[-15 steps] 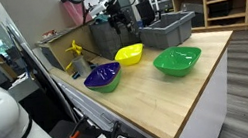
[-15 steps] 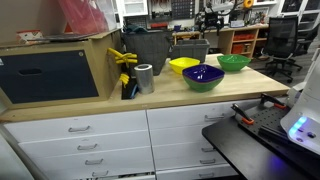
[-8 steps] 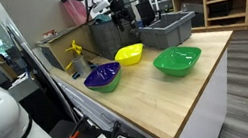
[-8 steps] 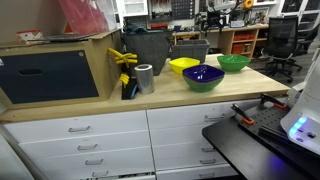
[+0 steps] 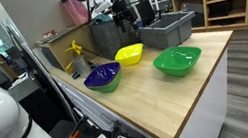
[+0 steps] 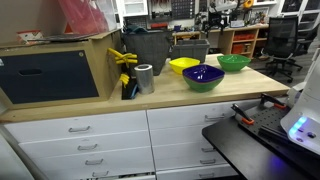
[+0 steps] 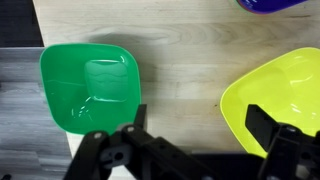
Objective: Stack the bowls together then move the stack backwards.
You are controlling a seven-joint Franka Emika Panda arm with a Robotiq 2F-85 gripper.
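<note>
Stacking begun (purple bowl nested in a green one) | your gripper point(image 7: 198, 122): jaws wide, empty | next: grip rim of yellow bowl point(image 7: 285, 85).

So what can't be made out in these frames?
Shiny purple plastic bowl: wrist view, top edge cuts off all but a sliver.
Shiny yellow plastic bowl: wrist view, right edge cuts it.
Grey plastic bin: exterior view, its walls hide the inside.
Hand: exterior view, too small against clutter.
</note>
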